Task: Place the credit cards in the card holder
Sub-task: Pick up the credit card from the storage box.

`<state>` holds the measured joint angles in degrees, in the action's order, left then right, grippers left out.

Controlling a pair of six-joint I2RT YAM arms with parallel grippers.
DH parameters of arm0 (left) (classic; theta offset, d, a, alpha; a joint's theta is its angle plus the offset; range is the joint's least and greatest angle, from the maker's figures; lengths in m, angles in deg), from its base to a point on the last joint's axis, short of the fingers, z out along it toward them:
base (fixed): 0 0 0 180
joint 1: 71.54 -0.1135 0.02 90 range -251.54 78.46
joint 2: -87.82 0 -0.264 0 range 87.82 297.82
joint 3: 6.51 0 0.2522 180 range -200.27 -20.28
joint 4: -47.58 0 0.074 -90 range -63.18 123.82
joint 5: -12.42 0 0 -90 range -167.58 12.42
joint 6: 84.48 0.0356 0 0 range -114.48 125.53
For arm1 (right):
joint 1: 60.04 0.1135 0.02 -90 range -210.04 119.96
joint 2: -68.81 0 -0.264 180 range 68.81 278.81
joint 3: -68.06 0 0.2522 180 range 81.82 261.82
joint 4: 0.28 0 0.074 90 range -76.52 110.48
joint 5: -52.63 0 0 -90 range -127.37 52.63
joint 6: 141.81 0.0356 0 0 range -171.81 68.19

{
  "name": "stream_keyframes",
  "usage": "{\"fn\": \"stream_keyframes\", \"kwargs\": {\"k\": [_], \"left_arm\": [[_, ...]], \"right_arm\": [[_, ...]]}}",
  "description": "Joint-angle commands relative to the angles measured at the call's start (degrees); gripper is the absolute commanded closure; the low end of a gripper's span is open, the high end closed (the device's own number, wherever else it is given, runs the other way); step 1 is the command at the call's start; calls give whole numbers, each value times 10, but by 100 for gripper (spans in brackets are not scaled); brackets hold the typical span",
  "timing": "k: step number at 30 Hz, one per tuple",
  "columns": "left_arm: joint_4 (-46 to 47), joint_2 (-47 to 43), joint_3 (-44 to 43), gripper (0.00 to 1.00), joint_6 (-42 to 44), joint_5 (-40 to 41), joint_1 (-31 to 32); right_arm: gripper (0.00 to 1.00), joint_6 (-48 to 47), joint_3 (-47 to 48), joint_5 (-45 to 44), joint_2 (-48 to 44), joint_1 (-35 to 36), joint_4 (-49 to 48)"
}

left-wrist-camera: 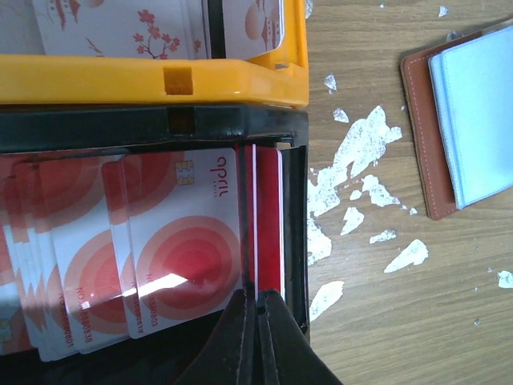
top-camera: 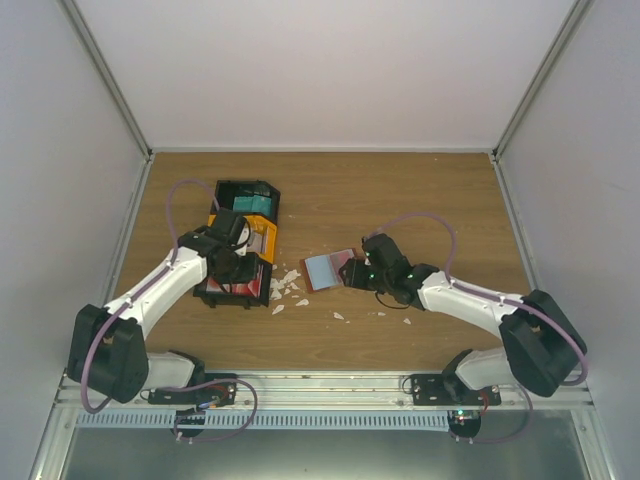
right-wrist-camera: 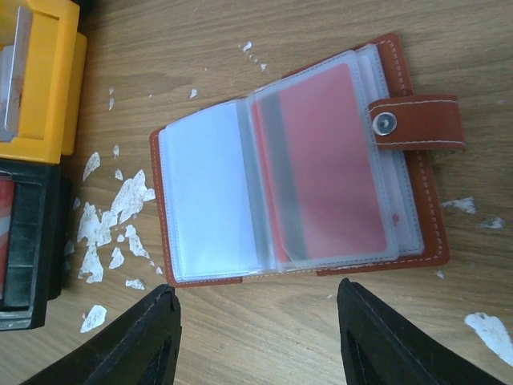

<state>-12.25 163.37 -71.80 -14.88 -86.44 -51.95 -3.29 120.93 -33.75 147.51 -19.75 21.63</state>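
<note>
Now, the left jaws are pressed together, their fingers pinching the near edge of a red card that stands on edge at the right end of the tray's black compartment, close against its wall. Just to its left, a fanned row of cards, white with red rings, leans in the same compartment. The tray has a yellow section next to the black one, holding pale cards with red blossom marks. From above, the left arm reaches over the tray on the left side of the desk, and teal cards show in the far compartment. The holder lies open and flat on the desk to the right of the tray, apart from it, with white scraps scattered between them. Its clear sleeves face up: one looks empty, and the other holds a second red card with a dark stripe. A strap with a snap sticks out past the holder's edge on that side. The right jaws are spread wide, their fingers just off the holder's near edge, one toward each end, gripping nothing. They do not touch the desk.
</note>
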Motion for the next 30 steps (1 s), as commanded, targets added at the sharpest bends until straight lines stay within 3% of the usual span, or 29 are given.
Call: {"fn": "stream_keyframes", "kwargs": {"k": [1, 6, 12, 16, 20, 23, 30], "left_arm": [[-18, -30, -24, 100, -8, 28, -3], [-34, -74, -66, 100, -21, 65, 0], [18, -143, -93, 100, -29, 8, 11], [85, -175, -85, 100, -48, -36, 13], [179, -191, -52, 100, -93, -126, 20], [258, -190, -11, 100, -141, -174, 41], [350, -161, 48, 100, -185, -166, 89]], "right_arm": [[46, 10, 13, -53, -29, 3, 28], [49, 58, 3, -168, -93, 3, 91], [48, 67, -12, -231, -164, -7, 127], [36, 45, -13, -228, -185, -22, 138], [14, 18, -11, -231, -196, -36, 149], [4, -17, -7, -231, -194, -46, 154], [0, -89, -1, -184, -177, -65, 146]]}}
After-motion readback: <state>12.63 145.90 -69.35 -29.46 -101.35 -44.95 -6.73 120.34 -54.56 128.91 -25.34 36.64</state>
